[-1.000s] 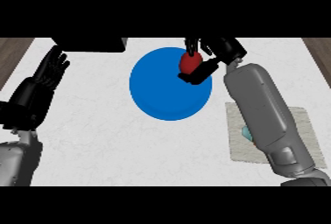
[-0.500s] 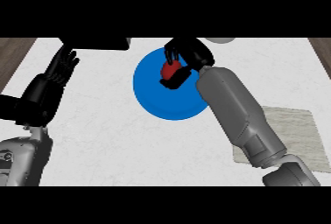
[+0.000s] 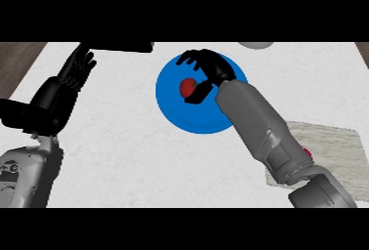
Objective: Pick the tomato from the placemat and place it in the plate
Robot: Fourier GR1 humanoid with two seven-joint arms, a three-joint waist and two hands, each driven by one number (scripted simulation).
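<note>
The red tomato [image 3: 188,87] lies on the blue plate [image 3: 180,114], in its upper half. My right hand [image 3: 210,73] hovers over it from the right. Its fingers are spread above the tomato and its thumb [image 3: 196,96] sits just below it, so the hand stands open around the tomato with blue plate showing between fingers and fruit. The beige placemat [image 3: 333,146] lies at the right, partly covered by my right forearm. At the left, my left hand [image 3: 71,80] rests open with fingers up.
A black object [image 3: 122,46] sits at the counter's far edge, behind the left hand. A pale grey round thing [image 3: 256,45] shows at the top right. A small red patch [image 3: 308,153] peeks out beside my forearm on the placemat. Dark wood borders the white counter at the left.
My right hand carried the tomato leftward to the plate's upper middle, and its fingers have spread off the tomato. The left hand has stayed put.
</note>
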